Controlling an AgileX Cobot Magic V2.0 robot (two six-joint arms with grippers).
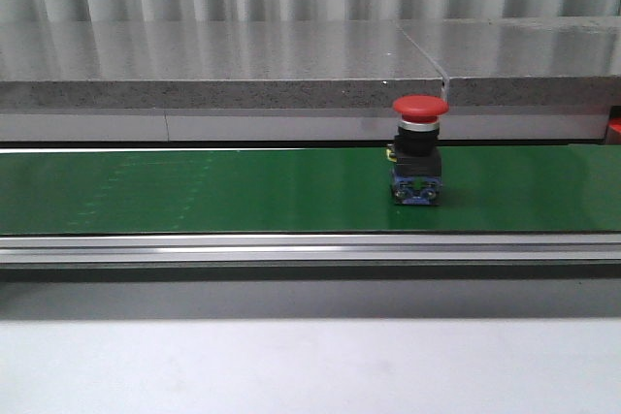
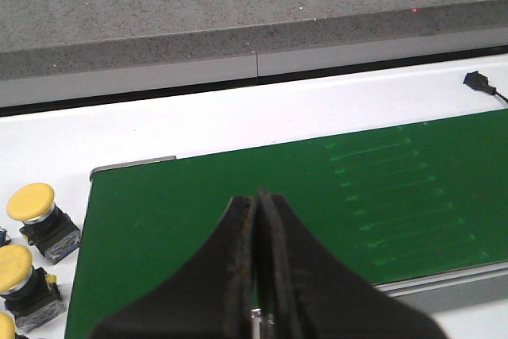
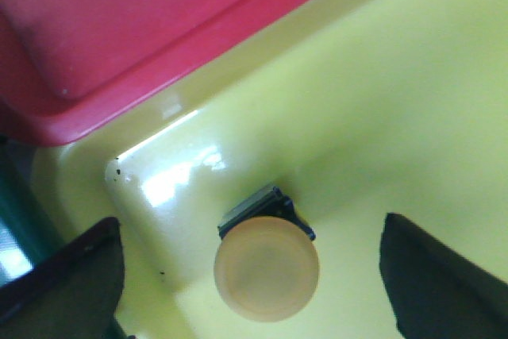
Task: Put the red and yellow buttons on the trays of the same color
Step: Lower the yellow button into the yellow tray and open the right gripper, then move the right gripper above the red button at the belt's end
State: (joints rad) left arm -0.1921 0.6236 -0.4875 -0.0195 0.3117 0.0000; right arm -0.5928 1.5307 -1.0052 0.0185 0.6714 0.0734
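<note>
A red button [image 1: 419, 147] is standing upright on the green belt [image 1: 194, 191], at about three o'clock. The left gripper [image 2: 255, 220] is hanging over the belt, fingers pressed together — yellow buttons [image 2: 36, 212] sitting at its nine o'clock. The right gripper [image 3: 254, 267] is spread wide around a yellow button [image 3: 266, 269] in the yellow tray [image 3: 397, 117] — seemingly released — beside the red tray [image 3: 119, 29].

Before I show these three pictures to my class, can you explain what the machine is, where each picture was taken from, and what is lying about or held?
It is a two-armed robot sorting push buttons by color. The front picture looks forward over a green belt carrying one red button. The left wrist camera shows the left gripper, shut and empty, above the belt, with yellow buttons beside it. The right wrist camera shows the right gripper open around a yellow button sitting in the yellow tray, next to a red tray.
</note>
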